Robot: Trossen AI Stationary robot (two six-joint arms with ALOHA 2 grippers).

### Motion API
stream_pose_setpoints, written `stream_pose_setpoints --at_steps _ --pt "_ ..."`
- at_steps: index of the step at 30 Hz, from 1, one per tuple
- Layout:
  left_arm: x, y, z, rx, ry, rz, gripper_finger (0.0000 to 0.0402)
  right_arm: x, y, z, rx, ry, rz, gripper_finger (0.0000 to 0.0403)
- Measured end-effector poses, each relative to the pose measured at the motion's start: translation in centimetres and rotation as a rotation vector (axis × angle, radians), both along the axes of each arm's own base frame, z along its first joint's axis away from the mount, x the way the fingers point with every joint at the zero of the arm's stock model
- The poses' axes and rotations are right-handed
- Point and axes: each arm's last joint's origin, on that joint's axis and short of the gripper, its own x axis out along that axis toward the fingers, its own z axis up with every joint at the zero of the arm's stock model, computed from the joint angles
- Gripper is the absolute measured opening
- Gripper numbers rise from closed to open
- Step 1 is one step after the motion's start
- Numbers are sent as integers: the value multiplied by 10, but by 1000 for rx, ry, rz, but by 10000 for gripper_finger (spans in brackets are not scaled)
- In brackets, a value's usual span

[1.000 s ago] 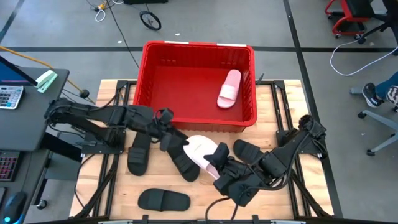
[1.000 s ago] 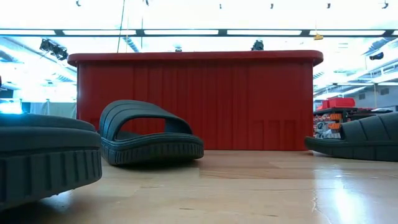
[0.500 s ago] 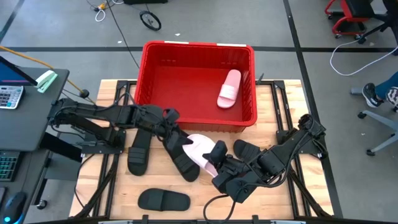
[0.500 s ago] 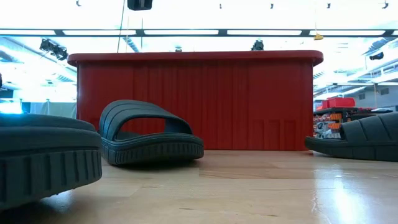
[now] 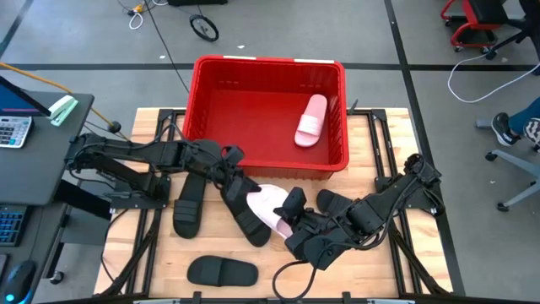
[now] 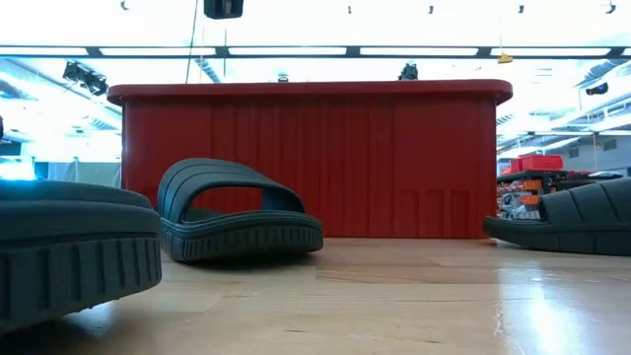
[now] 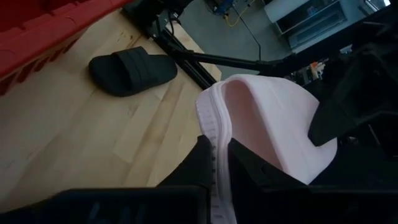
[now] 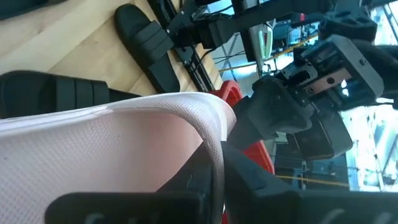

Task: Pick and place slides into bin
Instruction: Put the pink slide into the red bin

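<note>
Pale pink open-toe rubber slide [image 5: 268, 203] is being pinched at opposite edges by both closed grippers, left [image 5: 245, 191]; right [image 5: 291, 216]; tearing or dropping is being risked if pulled apart.

Four black slides [image 5: 187, 205], two pink slides [image 5: 310, 120], one red bin [image 5: 268, 64], two arms [image 5: 135, 154].

The bin [image 5: 268, 69] is solid red, its outer wall ribbed in vertical lines. Inside it lies a pale pink slide [image 5: 310, 120]. In front of the bin, a second pale pink slide [image 5: 272, 205] is held above matte black slides [image 5: 187, 205] with ridged soles on the light, pale-grained wooden surface [image 5: 396, 274].
</note>
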Motion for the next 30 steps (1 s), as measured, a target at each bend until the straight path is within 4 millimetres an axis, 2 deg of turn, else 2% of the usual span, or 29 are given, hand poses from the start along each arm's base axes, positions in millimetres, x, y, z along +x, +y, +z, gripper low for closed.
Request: stream_pose_setpoints --at_steps 5,11,17,25,30 --pt "0 0 -1 0 6 -6 32 -2 0 6 153 -106 -102 41" --pt "0 -1 2 -2 -18 -11 32 -7 6 12 257 -155 -126 82" --pt "1 1 2 45 -32 37 32 -22 13 6 350 -159 -218 127" --pt "6 21 12 109 -139 186 31 -49 40 2 558 -212 -282 143" --pt "6 44 12 145 -135 321 31 -62 56 2 662 -241 -288 136"
